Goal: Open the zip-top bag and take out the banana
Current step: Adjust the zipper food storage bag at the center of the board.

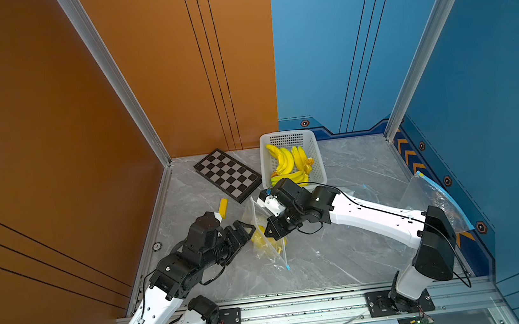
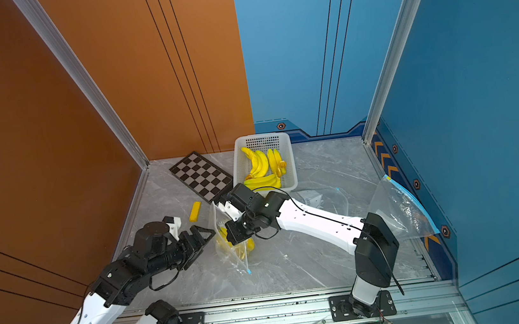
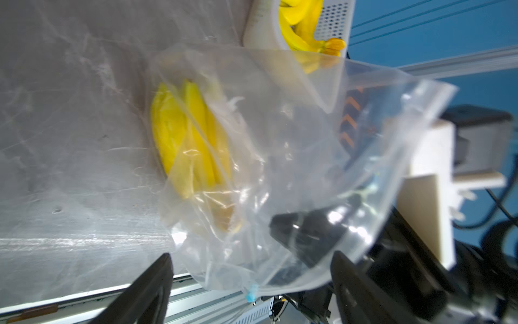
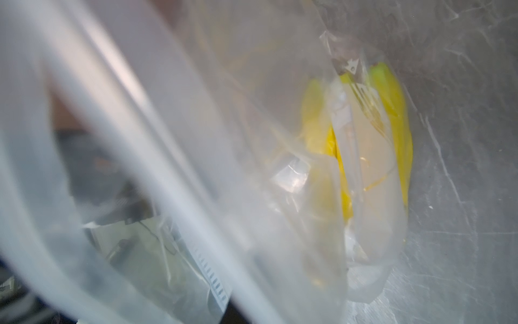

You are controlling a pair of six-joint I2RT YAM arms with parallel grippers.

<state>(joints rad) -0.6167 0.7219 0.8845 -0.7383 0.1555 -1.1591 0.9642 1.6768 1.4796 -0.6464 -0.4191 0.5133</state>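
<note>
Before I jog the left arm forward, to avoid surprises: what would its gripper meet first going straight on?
Probably the clear zip-top bag, with the banana inside just behind the film. The open left gripper points right at it; exact depth is unclear.

No word, number or brand is showing legibly anywhere, and the zip-top bag (image 3: 280, 140) is carrying no readable print. Only wordless orange chevrons (image 1: 410, 155) are marking the blue side wall (image 1: 493, 93).
</note>
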